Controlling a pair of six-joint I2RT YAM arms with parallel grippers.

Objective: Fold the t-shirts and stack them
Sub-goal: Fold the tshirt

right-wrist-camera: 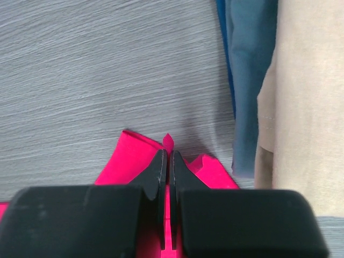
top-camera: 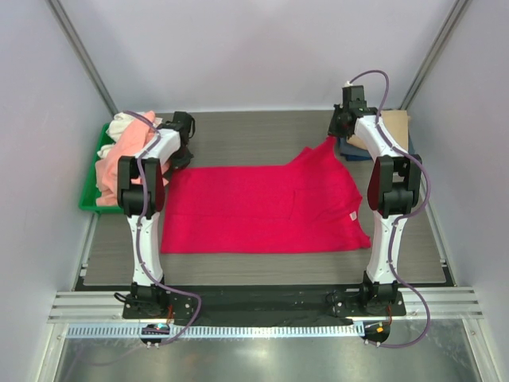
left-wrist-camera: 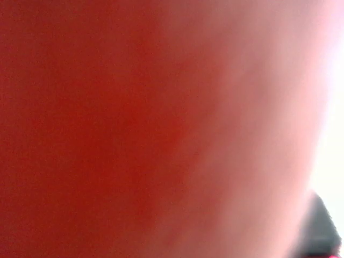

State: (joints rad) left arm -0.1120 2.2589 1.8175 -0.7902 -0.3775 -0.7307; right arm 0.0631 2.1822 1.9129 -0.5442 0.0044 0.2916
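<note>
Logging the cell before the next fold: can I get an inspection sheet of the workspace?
Surface: grey wood-grain table.
Job's things: red t-shirt spread mid-table; tan and navy shirts folded far right; pink and white shirts heaped in green tray.
Clutter: nothing seen.
Grippers: right gripper shut on red t-shirt's far corner; left gripper at the other far corner, jaws hidden.
Cables: purple cables along both arms.
Surroundings: white walls.

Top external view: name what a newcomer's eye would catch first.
The crimson-red t-shirt spread flat across the middle of the table dominates. The right gripper pinches its far right corner, beside a navy shirt and a tan shirt. At the far left, a green tray holds a heap of pink and white shirts.
</note>
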